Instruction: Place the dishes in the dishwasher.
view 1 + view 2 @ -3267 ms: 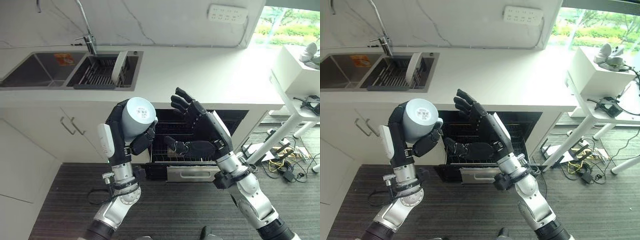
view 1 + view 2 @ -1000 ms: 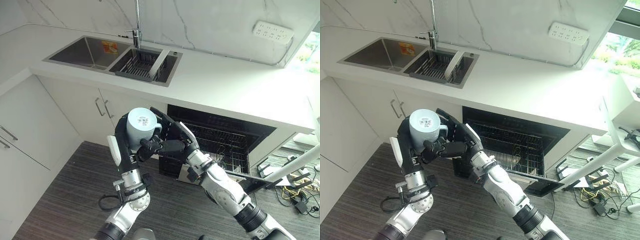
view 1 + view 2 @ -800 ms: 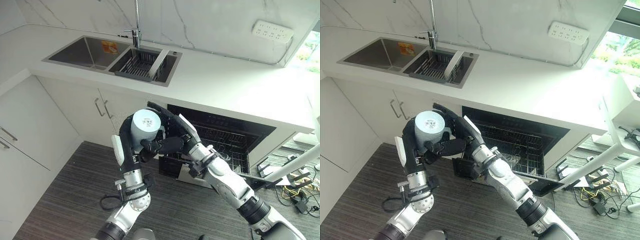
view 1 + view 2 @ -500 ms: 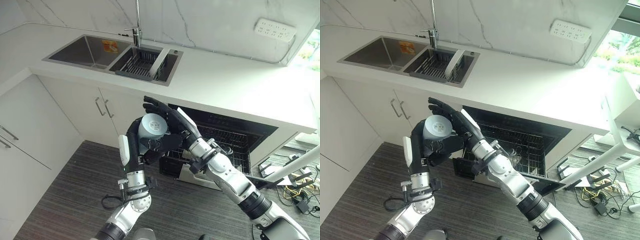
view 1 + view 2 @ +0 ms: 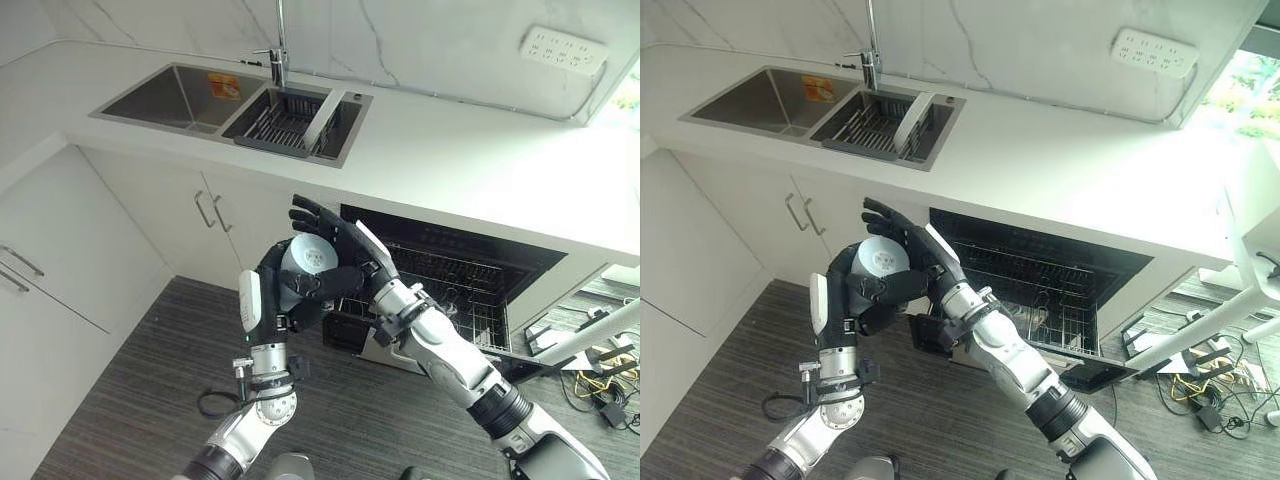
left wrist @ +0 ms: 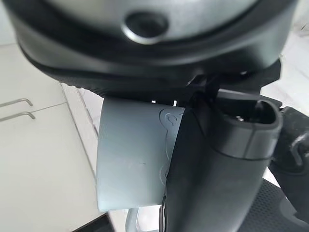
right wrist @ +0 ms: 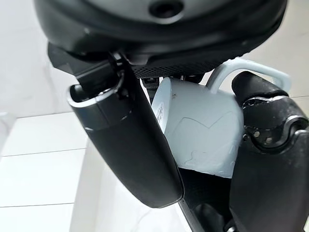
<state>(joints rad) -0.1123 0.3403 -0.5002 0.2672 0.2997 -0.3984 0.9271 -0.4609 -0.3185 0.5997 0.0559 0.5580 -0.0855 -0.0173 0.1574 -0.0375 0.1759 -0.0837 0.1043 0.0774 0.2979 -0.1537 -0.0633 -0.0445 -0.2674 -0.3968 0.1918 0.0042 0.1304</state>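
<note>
A pale blue-grey mug (image 5: 308, 258) is held bottom-up in front of the open dishwasher (image 5: 470, 262). My left hand (image 5: 268, 292) grips it from below, fingers curled round its side. My right hand (image 5: 345, 248) wraps it from the dishwasher side, fingers spread behind the mug and thumb across its front. The left wrist view shows the mug's wall (image 6: 130, 159) against the palm beside the thumb (image 6: 217, 164). In the right wrist view the mug (image 7: 203, 135) and its handle sit between the thumb (image 7: 125, 140) and the palm.
The dishwasher's wire rack (image 5: 455, 300) is pulled out over the dark floor. A white counter (image 5: 480, 170) runs above it. A double sink (image 5: 170, 95) at the left holds a black drainer (image 5: 285, 120) with a white plate (image 5: 322, 108). White cabinets (image 5: 90, 240) stand at the left.
My right hand has come in round the mug, its thumb now across the front. The mug has sunk a little and shifted toward the dishwasher. The camera has moved slightly.
</note>
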